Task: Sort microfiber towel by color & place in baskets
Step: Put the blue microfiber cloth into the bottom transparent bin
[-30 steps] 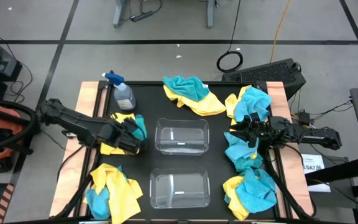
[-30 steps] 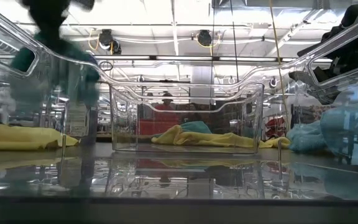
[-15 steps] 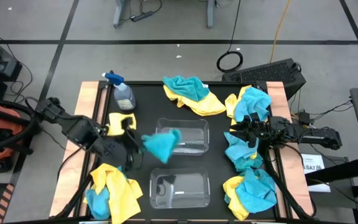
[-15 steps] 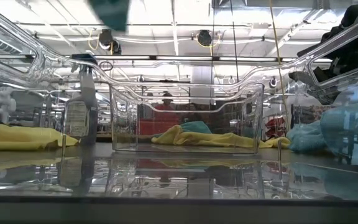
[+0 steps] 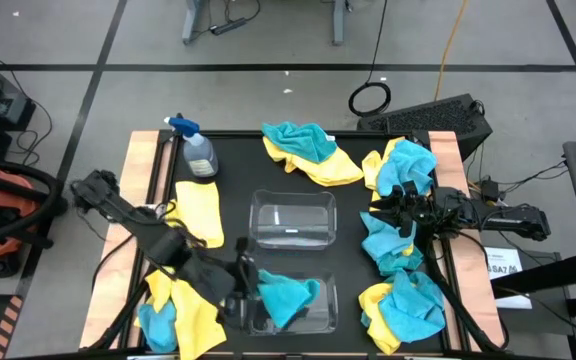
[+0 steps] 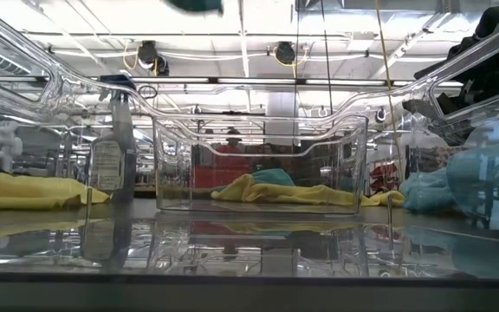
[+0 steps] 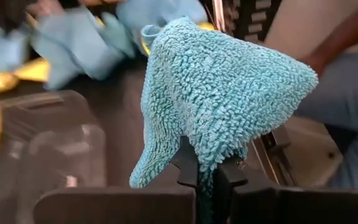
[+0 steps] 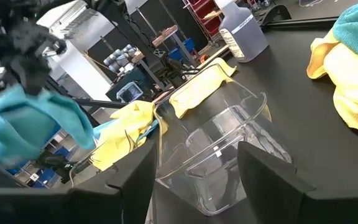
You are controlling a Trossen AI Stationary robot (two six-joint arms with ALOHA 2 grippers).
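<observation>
teal towel (image 5: 286,298) clenched in left gripper (image 5: 249,287) above near basket (image 5: 324,312); right gripper (image 5: 400,213) parted, empty.

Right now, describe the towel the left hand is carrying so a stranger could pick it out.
Find the two clear baskets mid-table; take the near one. Over it, the left hand is shut on one teal towel. It alone hangs in the air; every other towel lies heaped on the table.

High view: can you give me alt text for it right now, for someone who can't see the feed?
Seen from above, the left gripper holds a teal towel over the near basket; the far basket is empty. The right gripper waits, jaws open, at the table's right edge, with mixed yellow and teal towel piles around the baskets.
</observation>
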